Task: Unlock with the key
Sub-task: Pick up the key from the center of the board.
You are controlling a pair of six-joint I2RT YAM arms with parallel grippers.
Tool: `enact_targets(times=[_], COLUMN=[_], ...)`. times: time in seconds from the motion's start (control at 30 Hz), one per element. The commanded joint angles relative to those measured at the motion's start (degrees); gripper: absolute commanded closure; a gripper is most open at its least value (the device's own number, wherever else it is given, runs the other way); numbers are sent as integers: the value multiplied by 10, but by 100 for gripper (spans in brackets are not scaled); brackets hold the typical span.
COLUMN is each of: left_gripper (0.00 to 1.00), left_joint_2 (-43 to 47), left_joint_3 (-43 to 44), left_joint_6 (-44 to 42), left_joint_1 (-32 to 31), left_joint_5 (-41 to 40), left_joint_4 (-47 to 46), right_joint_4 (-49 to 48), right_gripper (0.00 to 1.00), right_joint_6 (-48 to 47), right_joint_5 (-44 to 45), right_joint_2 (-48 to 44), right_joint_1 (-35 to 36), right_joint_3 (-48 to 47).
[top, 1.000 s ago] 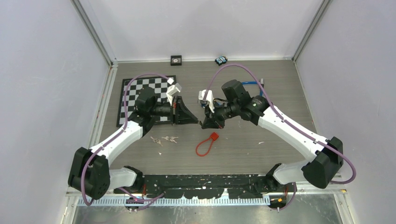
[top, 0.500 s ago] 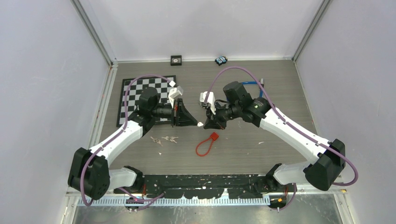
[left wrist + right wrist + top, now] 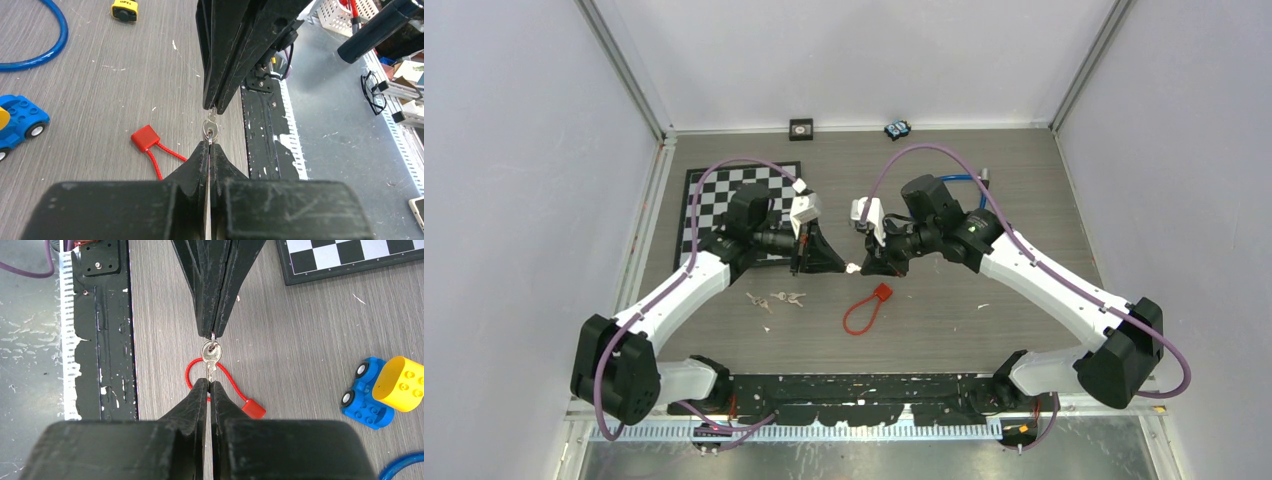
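Note:
A small silver key (image 3: 210,352) hangs in the air between my two grippers, above the table. My right gripper (image 3: 209,383) is shut on the key's blade. My left gripper (image 3: 209,145) is shut on the ring at the key's head (image 3: 210,131). The two gripper tips face each other, almost touching, in the top view, left (image 3: 832,263) and right (image 3: 867,266). The red cable lock (image 3: 864,310) lies on the table just below them, its red block (image 3: 253,409) and loop apart from the key. No fingers touch it.
Loose keys (image 3: 779,298) lie left of the lock. A checkerboard (image 3: 719,205) is behind the left arm. A blue toy car (image 3: 367,392) with a yellow block (image 3: 400,382), a blue cable (image 3: 30,45) and a yellow item (image 3: 125,9) lie behind the right arm. A black rail (image 3: 864,385) runs along the near edge.
The left wrist has rolled, its white camera swinging right and down. The right gripper has hardly moved. The key stays held between both tips.

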State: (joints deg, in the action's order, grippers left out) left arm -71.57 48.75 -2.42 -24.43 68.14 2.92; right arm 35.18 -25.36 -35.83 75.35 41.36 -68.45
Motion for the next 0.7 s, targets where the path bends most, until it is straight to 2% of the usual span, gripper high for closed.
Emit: enact_targets(times=[0.0,0.17,0.33,0.5,0.67], left_gripper=[100,100,100,100,100], left_joint_2=[1,10,17,19,17], left_joint_3=[13,3,-19,-46,-49], left_joint_6=[-60,-32,57,155,174], left_joint_1=[6,6,9,15,15], left_joint_5=[-9,-12,-10,8,22], left_joint_4=[52,21,-74,-188,-209], right_joint_4=[23,14,0,-19,-16], right_gripper=[100,100,98,80,58], right_joint_6=[-12,-6,8,38,42], right_joint_5=[15,11,17,13,-13], right_joint_2=[-23,-21,-24,-29,-21], right_joint_1=[-4,-3,-9,-26,-30], right_joint_3=[-7,0,10,21,11])
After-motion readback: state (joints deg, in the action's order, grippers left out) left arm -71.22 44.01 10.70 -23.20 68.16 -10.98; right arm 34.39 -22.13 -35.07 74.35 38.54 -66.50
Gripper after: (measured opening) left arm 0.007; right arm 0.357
